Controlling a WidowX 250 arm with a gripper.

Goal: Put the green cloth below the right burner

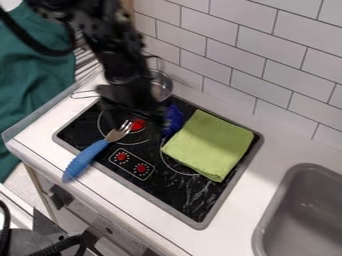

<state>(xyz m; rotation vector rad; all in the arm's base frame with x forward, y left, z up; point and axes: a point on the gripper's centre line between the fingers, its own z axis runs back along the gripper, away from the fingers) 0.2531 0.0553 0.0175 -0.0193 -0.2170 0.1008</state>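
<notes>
Curving in at the bottom left corner, black cables (67, 243) lie nearest, below the front of the toy kitchen. At the lower right, a grey sink (266, 220) is set into the white surface (234, 227). Left of it, the black stove top (163, 192) sits in its grey frame, with pale scuffs on its near right part. A fork (119, 133) with a blue handle (85, 157) lies slantwise, the handle's end at the front edge of the surface and the prongs over the left burner (135, 126). Just beside it is a control panel (131, 164) with two red knobs.

The green cloth (210, 145) lies folded in a rough square on the right part of the stove top. It covers much of the right burner (176, 168), whose ring shows along the cloth's near left side. Just beyond the cloth's left corner is a crumpled blue thing (174, 119), too blurred to name.

The gripper (137, 114) hangs above the left burner, left of the blue thing and apart from the cloth; it is spread open. The black arm (113, 50) comes in from the upper left. Behind the gripper is a metal pot (161, 86), partly hidden. Teal fabric (33, 70) hangs at the far left, and a wall of white tiles (247, 60) stands at the back.
</notes>
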